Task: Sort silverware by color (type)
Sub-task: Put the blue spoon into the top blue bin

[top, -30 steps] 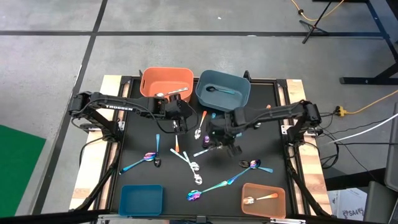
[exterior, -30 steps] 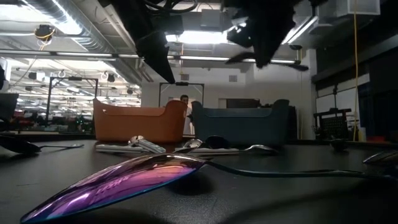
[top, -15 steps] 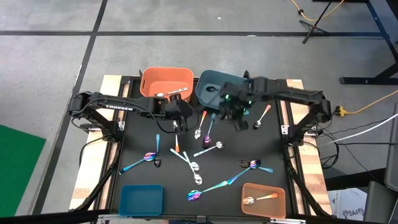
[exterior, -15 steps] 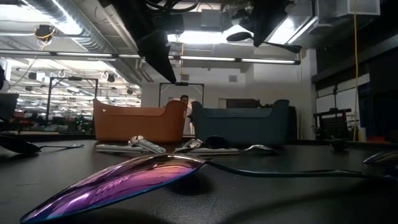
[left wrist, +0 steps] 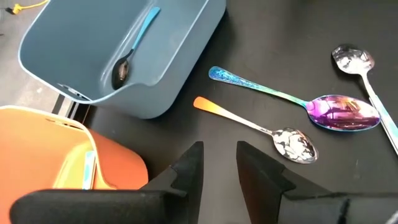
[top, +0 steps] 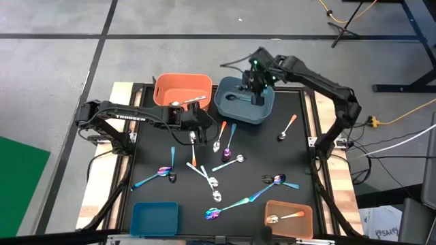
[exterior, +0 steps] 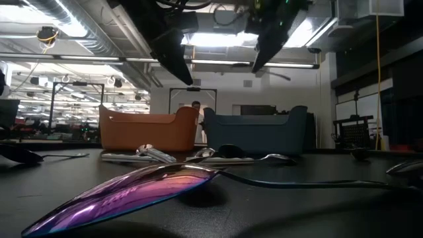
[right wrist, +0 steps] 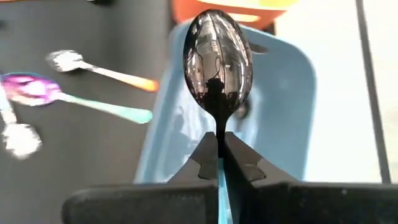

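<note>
My right pincer [right wrist: 218, 163] is clamped on a black-bowled spoon [right wrist: 217, 59] with a blue handle, held above the big blue bin [top: 245, 102] at the table's far side. My fingers hide most of the handle. One spoon [left wrist: 130, 50] of the same kind already lies in that bin.

My left pincer [left wrist: 219, 163] hangs over the mat near the big orange bin [top: 181, 90], fingers parted around nothing. An orange-handled spoon [left wrist: 258, 124] and a purple-bowled one [left wrist: 298, 104] lie just beyond it.

The other spoons are scattered across the middle of the black mat [top: 293, 160], whose right side has bare stretches. In the low view one purple bowl fills the foreground and hides much behind it.

"TROSSEN" [top: 129, 118] reads on my left arm.
</note>
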